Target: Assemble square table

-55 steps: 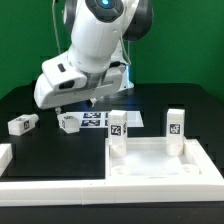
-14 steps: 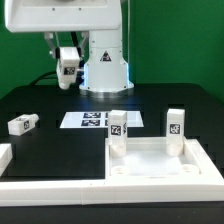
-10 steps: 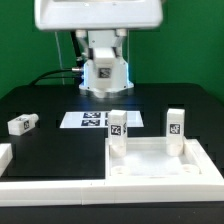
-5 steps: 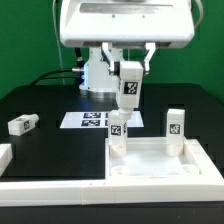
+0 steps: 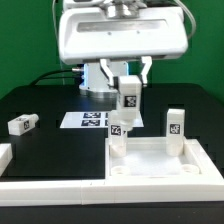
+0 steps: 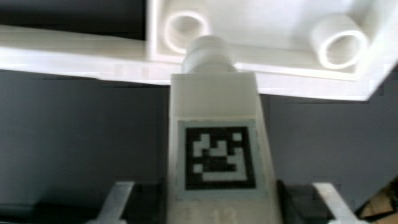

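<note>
Jaws pinch 1 leg block point(image 5: 129, 94), long axis vertical, hanging above the square tabletop's point(image 5: 160, 182) near-left corner.

The leg block point(image 5: 128, 92) I hold looks like smooth white plastic with a faint sheen, and its tag point(image 6: 219, 153) is matt black print. The square tabletop point(image 5: 160, 178) shows the same smooth white plastic. The bench point(image 5: 45, 140) under it is matt black.
</note>
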You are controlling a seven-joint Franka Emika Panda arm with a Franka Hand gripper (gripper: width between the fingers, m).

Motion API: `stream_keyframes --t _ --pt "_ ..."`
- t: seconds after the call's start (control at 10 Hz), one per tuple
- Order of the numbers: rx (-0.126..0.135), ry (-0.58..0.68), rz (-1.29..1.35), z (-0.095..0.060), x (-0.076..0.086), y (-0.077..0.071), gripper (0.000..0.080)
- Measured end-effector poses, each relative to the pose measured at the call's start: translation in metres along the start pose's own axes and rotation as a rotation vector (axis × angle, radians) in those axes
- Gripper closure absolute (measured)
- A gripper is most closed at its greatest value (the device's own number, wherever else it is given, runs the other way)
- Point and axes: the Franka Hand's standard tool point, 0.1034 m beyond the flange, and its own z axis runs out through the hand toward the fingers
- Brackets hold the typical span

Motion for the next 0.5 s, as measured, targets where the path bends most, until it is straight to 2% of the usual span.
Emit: stream_keyframes --t 0.1,0.3,0.5 --pt "0.008 0.026 -0.005 0.010 0.002 -0.003 0.0509" --pt "0.040 0.040 0.089 0.027 0.004 -0.034 0.0509" --pt "0.032 0.039 0.079 0.026 0.004 -0.028 0.0509"
